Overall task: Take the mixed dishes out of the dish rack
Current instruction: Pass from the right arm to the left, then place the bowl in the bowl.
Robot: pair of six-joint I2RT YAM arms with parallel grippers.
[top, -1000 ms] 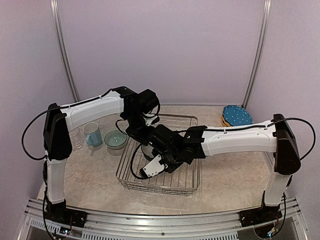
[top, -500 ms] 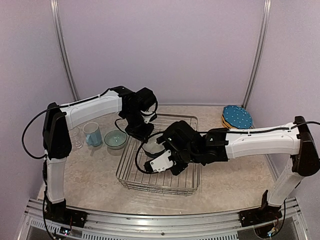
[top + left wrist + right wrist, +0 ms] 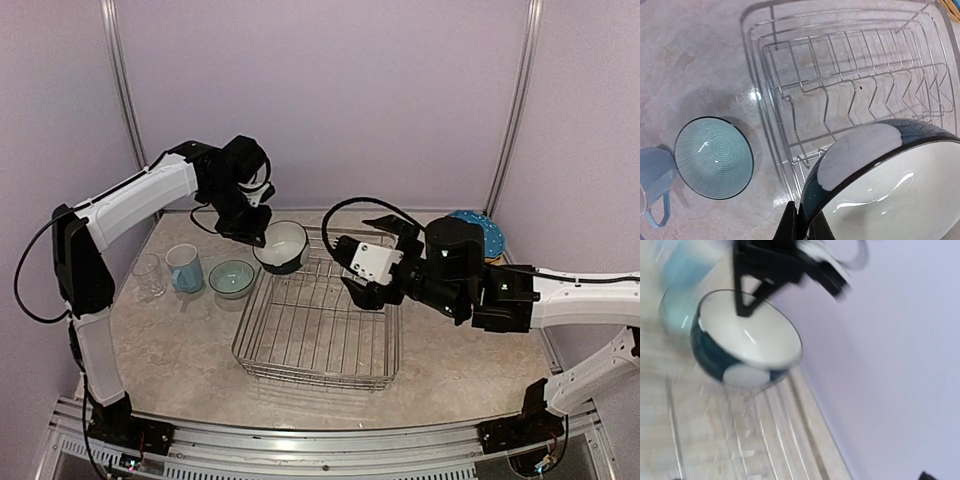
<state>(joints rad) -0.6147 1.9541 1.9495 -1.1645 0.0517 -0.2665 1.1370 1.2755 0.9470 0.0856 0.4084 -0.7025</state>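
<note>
I get motion smear on the right wrist view; the right arm (image 3: pixel 560 298) hides most of the blue plate (image 3: pixel 489 227); the bowl (image 3: pixel 895 195) overruns my left wrist view

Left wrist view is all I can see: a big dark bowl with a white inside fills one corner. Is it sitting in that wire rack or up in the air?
Observer: In the air. The left gripper pinches the bowl by its rim, above the dish rack's far left corner.
Visitor: And the other arm?
Observer: The right gripper hangs open over the rack's far right side, holding nothing.
Visitor: Any plates around?
Observer: A blue plate lies on the table past the rack's far right corner.
</note>
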